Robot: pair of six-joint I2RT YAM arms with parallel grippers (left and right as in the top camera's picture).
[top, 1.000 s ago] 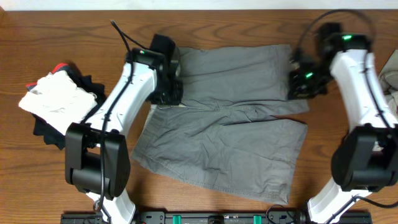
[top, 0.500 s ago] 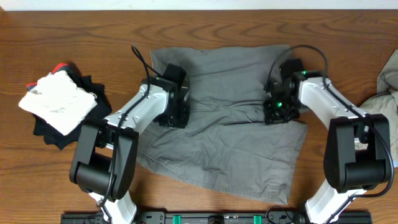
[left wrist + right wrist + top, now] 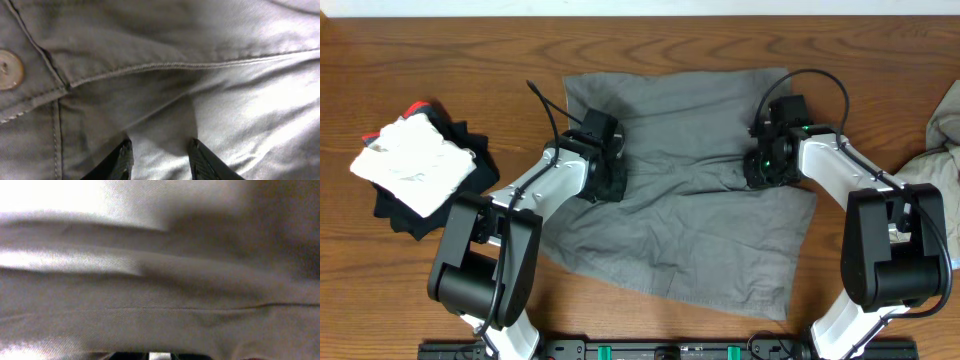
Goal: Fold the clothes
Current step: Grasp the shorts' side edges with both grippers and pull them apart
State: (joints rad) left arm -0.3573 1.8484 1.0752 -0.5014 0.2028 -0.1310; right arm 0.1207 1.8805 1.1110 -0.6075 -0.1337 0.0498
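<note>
Grey shorts (image 3: 690, 215) are spread across the middle of the table (image 3: 880, 60). The left gripper (image 3: 160, 152) is lowered onto them, its fingers (image 3: 122, 160) partly apart around a ridge of cloth. Whether they grip cannot be told. The right gripper (image 3: 762, 170) is pressed on the shorts' right side, and its finger state cannot be told.

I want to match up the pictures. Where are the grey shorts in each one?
Overhead: the grey shorts lie spread out in the middle of the table.
Left wrist: they fill the whole picture, with a button at the left edge.
Right wrist: they fill the whole picture, blurry and wrinkled.
Shared landmark: the left hand, down on the shorts in the overhead view, shows as two dark fingertips at the bottom of the left wrist view.
</note>
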